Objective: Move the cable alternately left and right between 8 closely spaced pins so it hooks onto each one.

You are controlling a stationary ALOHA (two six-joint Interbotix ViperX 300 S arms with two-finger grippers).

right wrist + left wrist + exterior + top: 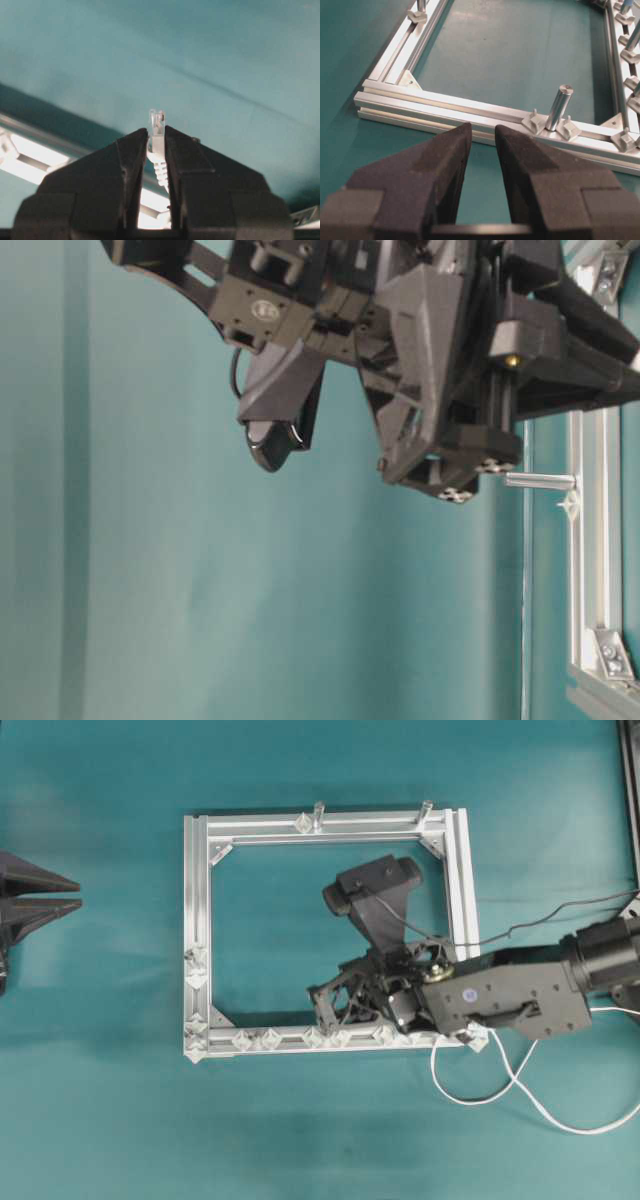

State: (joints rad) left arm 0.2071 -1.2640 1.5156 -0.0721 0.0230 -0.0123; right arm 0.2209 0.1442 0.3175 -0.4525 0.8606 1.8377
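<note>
Teal table (100, 1120) bears aluminium frame (195, 930).

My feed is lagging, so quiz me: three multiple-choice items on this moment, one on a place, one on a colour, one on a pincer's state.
1. Where does the loose white cable lie?
A. inside the frame
B. on the cloth outside the frame's lower right corner
C. over the top rail

2. What colour is the table cloth?
A. teal
B. red
C. white

3. What is the right pincer doing?
A. gaping, with nothing in it
B. shut on the cable's plug
C. shut on a post

Key: 1 B, the overhead view shows its loops below and right of the aluminium frame. 2 A, teal in every view. 3 B, the right wrist view shows the plug clamped between the fingers.
</note>
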